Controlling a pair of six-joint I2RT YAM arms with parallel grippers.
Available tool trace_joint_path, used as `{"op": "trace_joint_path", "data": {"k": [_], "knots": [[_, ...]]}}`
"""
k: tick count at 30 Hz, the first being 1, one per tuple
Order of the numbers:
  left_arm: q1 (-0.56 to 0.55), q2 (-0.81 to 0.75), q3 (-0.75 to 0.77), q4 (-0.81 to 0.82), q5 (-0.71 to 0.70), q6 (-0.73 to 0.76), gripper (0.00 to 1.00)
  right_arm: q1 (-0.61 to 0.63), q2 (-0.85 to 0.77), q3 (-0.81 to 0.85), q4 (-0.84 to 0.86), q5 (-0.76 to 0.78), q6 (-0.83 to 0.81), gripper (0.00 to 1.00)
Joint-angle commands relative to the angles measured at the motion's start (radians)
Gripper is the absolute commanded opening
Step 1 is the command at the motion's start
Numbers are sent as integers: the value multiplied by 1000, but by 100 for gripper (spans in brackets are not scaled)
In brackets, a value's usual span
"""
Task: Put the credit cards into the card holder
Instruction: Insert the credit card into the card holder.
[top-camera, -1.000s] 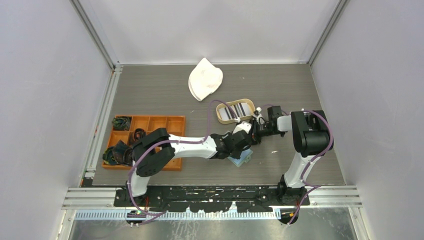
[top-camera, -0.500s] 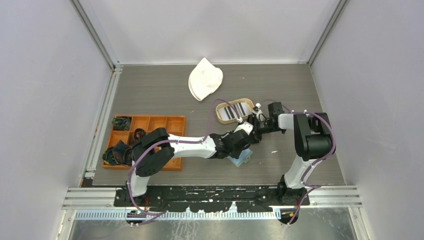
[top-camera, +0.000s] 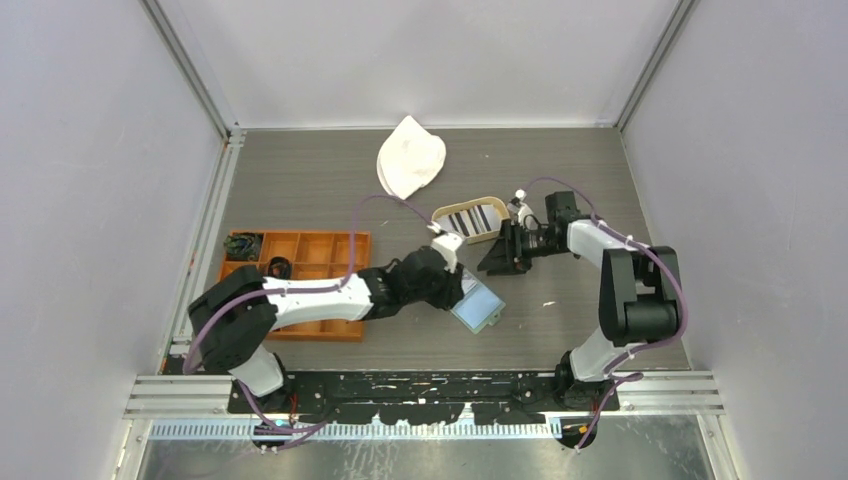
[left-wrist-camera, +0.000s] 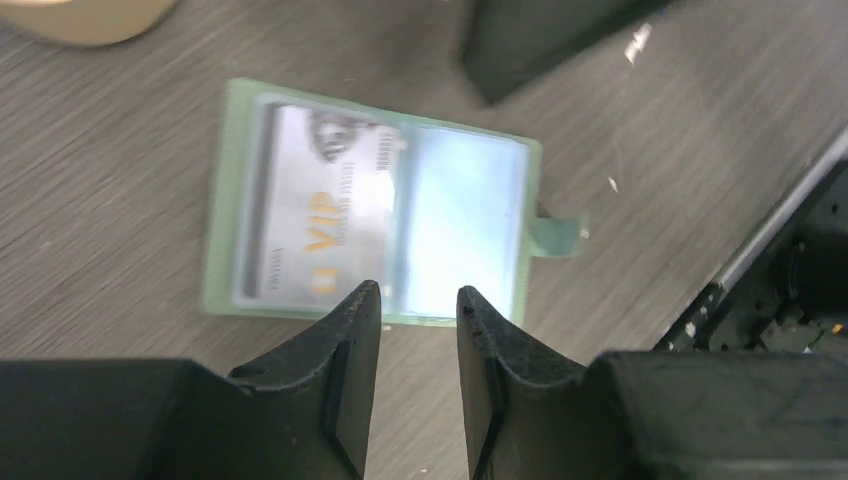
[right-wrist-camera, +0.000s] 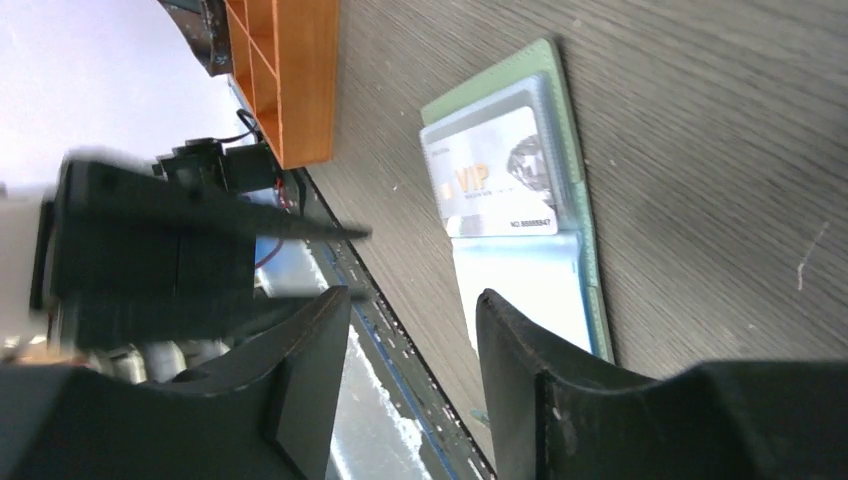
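1. a grey wood-grain table (top-camera: 300, 170) is filling the middle of the top view.
2. plain pale walls (top-camera: 90, 200) are closing it in on the left, right and back.
3. aluminium posts (top-camera: 190, 75) are slanting up from the back corners.
4. a silver rail (top-camera: 670, 392) is running along the near edge.
5. soft, even light is falling across the tabletop.

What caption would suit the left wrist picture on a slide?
Open left gripper above the unfolded card holder, a silver VIP card in one clear pocket, the other empty.
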Motion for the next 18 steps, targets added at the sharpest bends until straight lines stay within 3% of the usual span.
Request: {"op": "trace_joint_path", "data": {"k": [1, 4, 7, 11, 15, 18], "knots": [[129, -82, -122, 166, 82, -113, 34, -3, -149, 72, -150, -2, -223, 53], [209, -94, -162, 192, 141, -165, 32, -2, -268, 64, -174, 43, -366, 46], [264, -68, -146, 157, 174, -177, 30, 15, -410, -16, -87, 87, -498, 38], [302, 11, -102, 122, 167, -168, 23, 139, -549, -144, -20, 172, -760, 22], [342, 83, -59, 101, 197, -190, 19, 308, -516, -154, 40, 348, -816, 8], [354, 105, -47, 97, 225, -206, 18, 416, -410, -136, 35, 468, -868, 3]]}}
